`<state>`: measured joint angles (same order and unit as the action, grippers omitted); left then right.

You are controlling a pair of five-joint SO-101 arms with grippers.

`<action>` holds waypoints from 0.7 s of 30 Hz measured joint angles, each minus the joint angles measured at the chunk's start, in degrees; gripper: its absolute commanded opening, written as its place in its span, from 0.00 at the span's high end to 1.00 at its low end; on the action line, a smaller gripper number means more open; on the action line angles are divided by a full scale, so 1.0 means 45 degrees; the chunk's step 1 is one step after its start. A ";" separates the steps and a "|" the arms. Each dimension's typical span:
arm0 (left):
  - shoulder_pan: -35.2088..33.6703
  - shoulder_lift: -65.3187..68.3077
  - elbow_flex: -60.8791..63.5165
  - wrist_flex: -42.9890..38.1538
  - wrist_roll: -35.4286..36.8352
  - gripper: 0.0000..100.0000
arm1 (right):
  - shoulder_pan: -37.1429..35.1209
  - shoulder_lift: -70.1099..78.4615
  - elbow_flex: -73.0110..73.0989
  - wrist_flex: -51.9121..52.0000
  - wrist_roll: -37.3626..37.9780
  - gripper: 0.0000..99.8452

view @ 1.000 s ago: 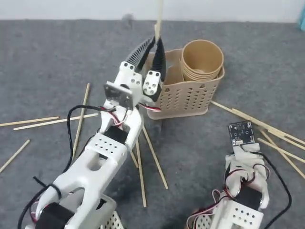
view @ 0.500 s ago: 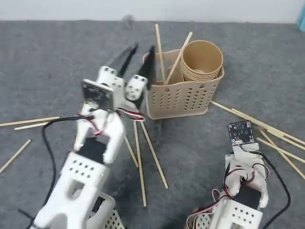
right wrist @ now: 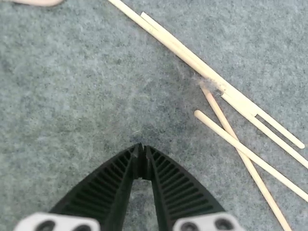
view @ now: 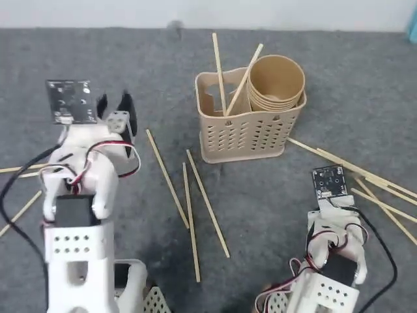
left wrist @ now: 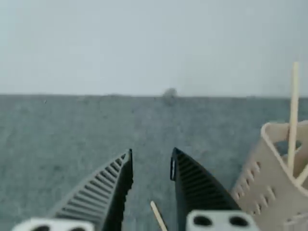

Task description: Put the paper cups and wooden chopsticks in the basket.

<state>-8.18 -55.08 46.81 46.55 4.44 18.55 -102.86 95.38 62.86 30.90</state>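
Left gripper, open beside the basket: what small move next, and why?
Probably lower the left gripper, jaws open and empty, onto the nearest loose wooden chopstick on the grey carpet and close. The beige slotted plastic basket already holds the stacked brown paper cups and two chopsticks; others lie outside.

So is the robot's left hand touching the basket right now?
Apart. The high view shows the left hand off to one side of the basket, with grey carpet and loose chopsticks lying between them.

Underneath, grey carpet [view: 78,59]; behind, pale wall [view: 293,12]; teal object [view: 414,27], perhaps container, at edge.
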 measured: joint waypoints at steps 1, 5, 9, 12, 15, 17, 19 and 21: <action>0.0000 0.0059 0.0234 0.0020 0.0000 0.87 | 0.0000 0.0000 0.0000 0.0000 0.0000 0.99; -0.0781 0.1563 0.0606 -0.0703 0.0000 0.87 | 0.0000 0.0000 0.0000 0.0000 0.0000 0.99; -0.1465 0.4571 0.0234 -0.1817 -0.0645 0.87 | 0.0000 0.0000 0.0000 0.0000 0.0000 0.99; -0.1621 0.7033 -0.0586 -0.2032 -0.1621 0.87 | 0.0000 0.0000 0.0000 0.0000 0.0000 0.99; -0.1602 0.9182 -0.1348 -0.2442 -0.2168 0.87 | 0.0000 0.0000 0.0000 0.0000 0.0000 0.99; -0.1719 1.0491 -0.1915 -0.2911 -0.2266 0.87 | 0.0000 0.0000 0.0000 0.0000 0.0000 0.99; -0.1719 1.1683 -0.2462 -0.3302 -0.2286 0.87 | 0.0000 0.0000 0.0000 0.0000 0.0000 0.99; -0.1700 1.2816 -0.3106 -0.3536 -0.2286 0.87 | 0.0000 0.0000 0.0000 0.0000 0.0000 0.99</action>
<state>-15.82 2.59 32.84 30.64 -5.85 18.55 -102.86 95.38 62.86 30.90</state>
